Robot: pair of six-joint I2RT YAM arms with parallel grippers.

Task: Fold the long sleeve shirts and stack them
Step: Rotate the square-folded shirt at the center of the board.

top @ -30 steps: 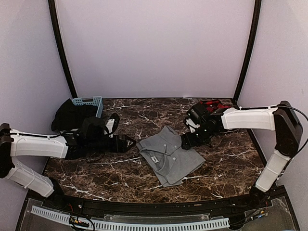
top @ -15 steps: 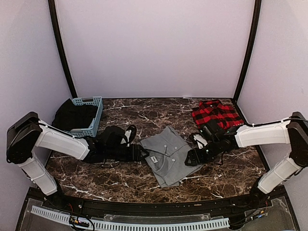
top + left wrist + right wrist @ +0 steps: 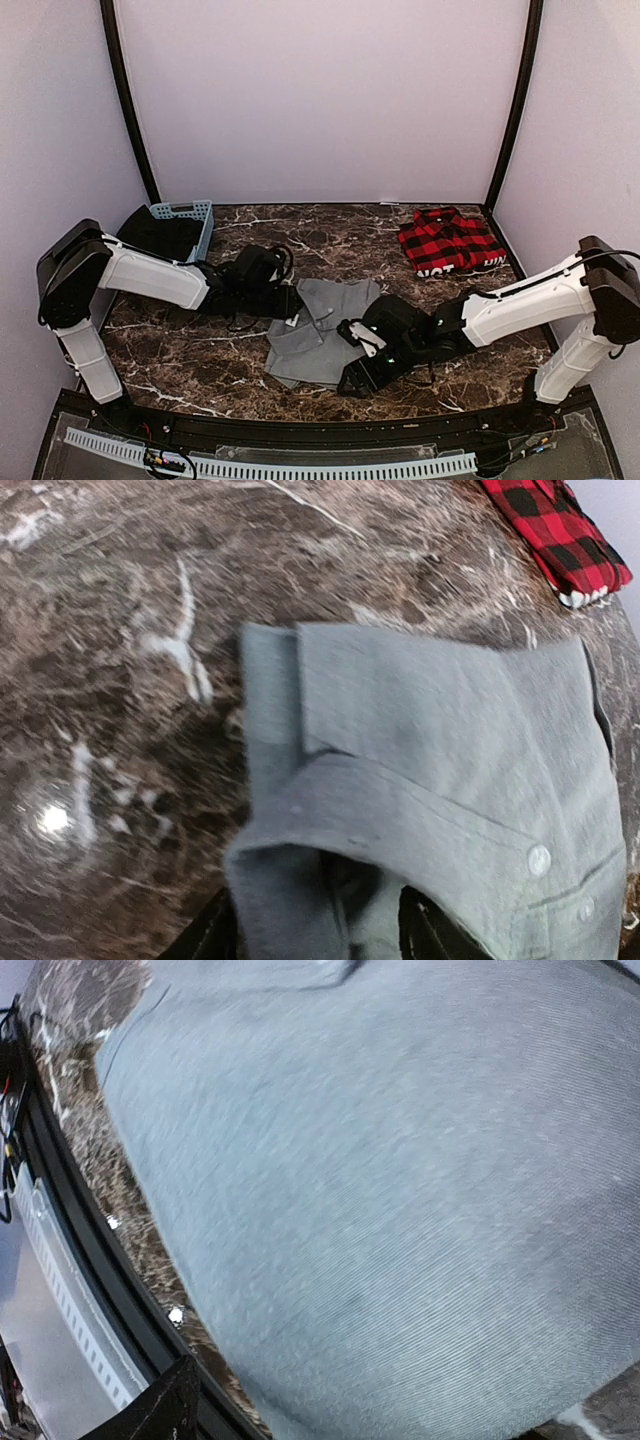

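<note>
**Top external view.** You see the grey shirt [image 3: 318,335] lying rumpled at the middle of the marble table [image 3: 200,350], collar toward the far side. The plaid shirt [image 3: 448,240] lies folded at the far right corner, well apart from it, with white lettering along its near edge. Your left gripper [image 3: 290,302] sits at the grey shirt's far left edge, and your right gripper [image 3: 358,372] sits at its near right edge. From here you cannot tell how wide either one stands. A blue basket [image 3: 190,212] holding dark cloth [image 3: 150,240] stands at the far left.

**Left wrist view.** The two fingers [image 3: 430,935] stand on either side of a raised fold at the grey shirt's [image 3: 440,740] collar, and the cloth fills the gap between them. You cannot tell whether they are pressing on the cloth. Two buttons [image 3: 539,860] show on the placket, and the plaid shirt [image 3: 555,535] lies beyond.

**Right wrist view.** The grey shirt [image 3: 400,1190] fills nearly the whole frame, blurred. Only one dark finger [image 3: 160,1410] shows, at the lower left beside the shirt's edge. The other finger is out of sight, so you cannot tell whether this gripper is spread or pinching.
</note>
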